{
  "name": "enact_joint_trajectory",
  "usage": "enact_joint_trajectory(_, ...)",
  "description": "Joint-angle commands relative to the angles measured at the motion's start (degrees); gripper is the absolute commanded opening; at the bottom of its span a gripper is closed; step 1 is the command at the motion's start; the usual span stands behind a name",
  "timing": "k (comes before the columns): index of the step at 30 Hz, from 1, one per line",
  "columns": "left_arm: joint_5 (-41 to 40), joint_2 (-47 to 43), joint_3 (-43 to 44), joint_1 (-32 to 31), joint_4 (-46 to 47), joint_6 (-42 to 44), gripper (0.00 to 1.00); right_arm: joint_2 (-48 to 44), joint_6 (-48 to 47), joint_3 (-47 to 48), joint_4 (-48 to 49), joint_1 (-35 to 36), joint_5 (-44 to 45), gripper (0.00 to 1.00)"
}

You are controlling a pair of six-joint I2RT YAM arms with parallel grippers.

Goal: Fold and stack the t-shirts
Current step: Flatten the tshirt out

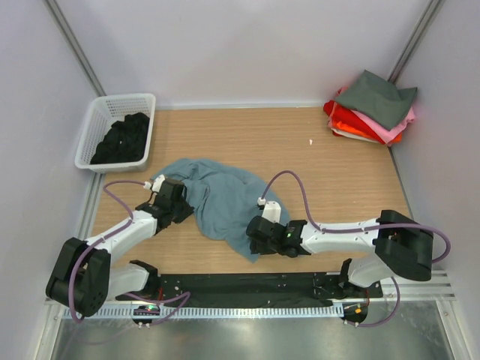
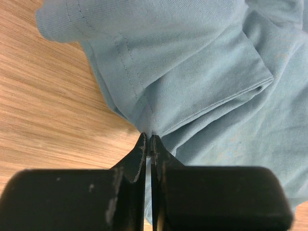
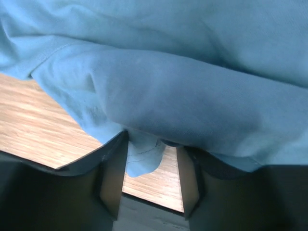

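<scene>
we see a robot lab cell: white walls (image 1: 225, 45) box in a wooden table (image 1: 300, 161), left arm (image 1: 120, 234) and right arm (image 1: 341, 231) at its near edge.

Blue-grey t-shirt (image 3: 183, 96) fills the frame from 9 thru 12 to 3 o'clock, bunched in a thick fold. Wood table (image 3: 43, 120) shows at 8 & in a strip at 6. At 6 the right gripper (image 3: 151, 144): dark fingers (image 3: 113, 178) stand apart, small hem flap hanging btwn them, nearer the 7 o'clock one, gap on the other side.
</scene>
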Motion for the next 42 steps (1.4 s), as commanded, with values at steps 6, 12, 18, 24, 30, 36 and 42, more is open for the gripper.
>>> enact_joint_trajectory(6,-0.64,-2.22,-0.32,-0.18,1.66,1.12,0.0,-3.82,-1.15,-0.82,2.49,0.0,-0.45,0.12)
enact_joint_trajectory(12,-2.12,-13.27,7.73,-0.18,-11.94,6.56,0.0,-16.39,-3.6,4.97,-10.5,-0.18,7.98,0.01)
enact_joint_trajectory(18,-6.52,-26.37,25.64,-0.18,-27.86,17.35,0.0,-27.3,-9.75,21.74,-26.77,-0.62,18.96,0.01)
enact_joint_trajectory(24,-7.05,-26.39,50.33,-0.18,-40.0,30.82,0.0,-31.0,-16.52,41.08,-38.99,-0.62,26.79,0.01)
enact_joint_trajectory(30,-2.48,-29.11,66.98,-0.18,-41.24,40.49,0.0,-38.54,-26.28,54.01,-38.13,-0.62,21.63,0.01)
enact_joint_trajectory(36,1.12,-32.89,77.45,-0.18,-39.66,44.71,0.0,-46.02,-34.44,60.61,-33.83,-1.14,12.84,0.02)
enact_joint_trajectory(42,7.01,-32.2,82.2,-0.18,-36.32,46.74,0.0,-44.55,-44.55,66.93,-28.19,-6.93,0.62,0.02)
